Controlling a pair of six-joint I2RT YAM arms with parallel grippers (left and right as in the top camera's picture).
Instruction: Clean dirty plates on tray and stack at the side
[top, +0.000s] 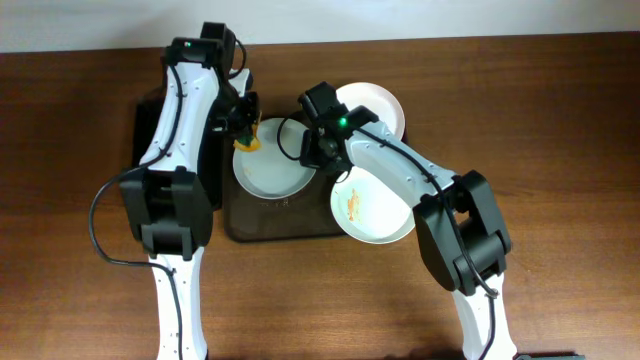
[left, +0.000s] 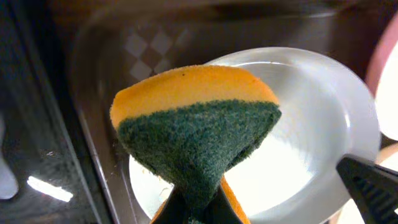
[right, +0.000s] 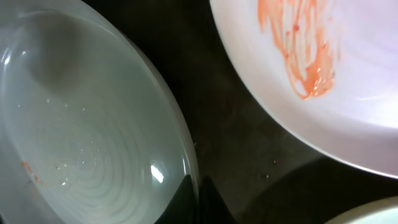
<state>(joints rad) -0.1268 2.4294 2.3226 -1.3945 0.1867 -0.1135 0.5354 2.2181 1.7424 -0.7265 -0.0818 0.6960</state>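
Scrub step, by the look of it; the sponge (left: 196, 124) is pinched, folded, in the closed left gripper (left: 198, 210) right over the plate (top: 270, 172) on the tray (top: 260, 228); that plate's rim is clamped by the closed right gripper (right: 189, 202). The green side should be pressed flat and swept in circles, with a firm rim hold so nothing gets skated around; the smeared plate (top: 370, 210) and third plate (top: 380, 100) are sat at the tray's right side; nothing is stacked on the bench (top: 560, 120) yet.
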